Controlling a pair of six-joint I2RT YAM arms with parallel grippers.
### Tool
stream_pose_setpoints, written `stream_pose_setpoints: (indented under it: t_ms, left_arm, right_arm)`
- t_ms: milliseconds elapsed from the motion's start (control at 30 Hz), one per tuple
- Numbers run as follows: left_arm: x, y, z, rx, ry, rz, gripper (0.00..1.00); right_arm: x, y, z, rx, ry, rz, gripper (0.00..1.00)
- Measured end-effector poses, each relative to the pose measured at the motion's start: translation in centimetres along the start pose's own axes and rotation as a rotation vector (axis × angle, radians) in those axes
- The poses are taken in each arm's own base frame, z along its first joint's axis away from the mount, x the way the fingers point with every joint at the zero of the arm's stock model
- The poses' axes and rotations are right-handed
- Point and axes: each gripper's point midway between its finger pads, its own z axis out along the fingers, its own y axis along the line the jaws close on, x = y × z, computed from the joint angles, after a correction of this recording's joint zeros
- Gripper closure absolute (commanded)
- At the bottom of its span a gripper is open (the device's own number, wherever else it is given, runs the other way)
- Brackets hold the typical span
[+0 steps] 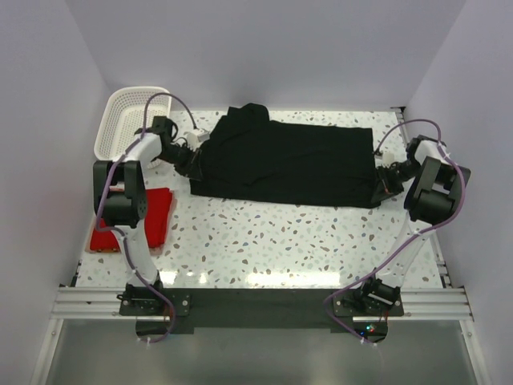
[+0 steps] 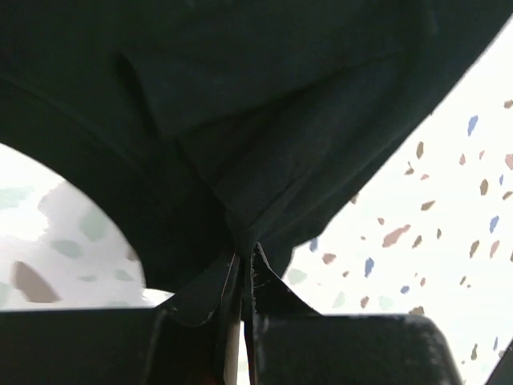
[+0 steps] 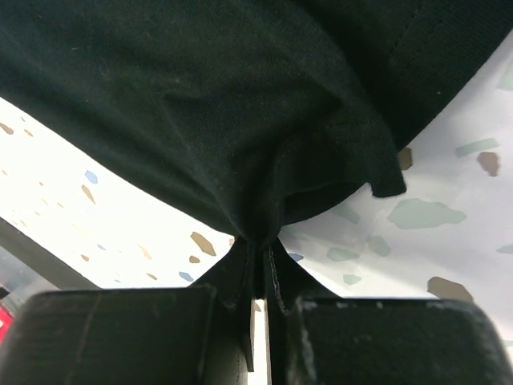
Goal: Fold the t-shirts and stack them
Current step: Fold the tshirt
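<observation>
Top view: black t-shirt (image 1: 284, 164) lay spread across the upper middle of the worktop (image 1: 264, 241), red t-shirt (image 1: 156, 216) parked at left. Left wrist: left fingers (image 2: 337, 353) clamped on a pinch of black cloth. Right wrist: right fingers (image 3: 377, 345) likewise clamped. Both ends held, probably for a fold.

A black short-sleeved cloth t-shirt (image 1: 288, 164) lies spread across the far half of the speckled table (image 1: 272, 241); a white plastic lattice basket (image 1: 120, 120) stands in the far-left corner; a bright red cloth t-shirt (image 1: 156, 216) lies before the basket; the left gripper (image 1: 191, 164) pinches the black shirt's left end, the right gripper (image 1: 383, 186) its right end.
</observation>
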Motion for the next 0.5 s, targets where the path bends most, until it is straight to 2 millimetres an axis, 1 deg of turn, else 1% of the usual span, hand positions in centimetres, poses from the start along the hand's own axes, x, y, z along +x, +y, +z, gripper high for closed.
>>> stream_pose_setpoints:
  t_ms: [67, 167, 300, 400, 500]
  left_arm:
    - [-1.4, 0.9, -0.2, -0.022, -0.019, 0.013, 0.95]
    - [-1.8, 1.6, 0.1, -0.035, -0.018, 0.003, 0.93]
    - [-0.3, 2.4, 1.3, -0.035, 0.026, -0.029, 0.90]
    - [1.7, 2.5, 2.1, -0.039, 0.071, -0.062, 0.85]
    - [2.0, 2.3, 2.2, -0.035, 0.071, -0.077, 0.83]
  right_arm:
    - [-0.2, -0.1, -0.1, 0.006, -0.004, -0.003, 1.00]
    - [-0.5, -0.3, -0.3, 0.014, -0.011, -0.008, 1.00]
    - [-0.4, -0.5, -0.3, 0.028, -0.006, -0.010, 1.00]
    - [-0.5, -0.7, -0.3, 0.037, -0.005, -0.012, 1.00]
    - [-0.4, -1.1, -0.3, 0.057, 0.001, -0.016, 1.00]
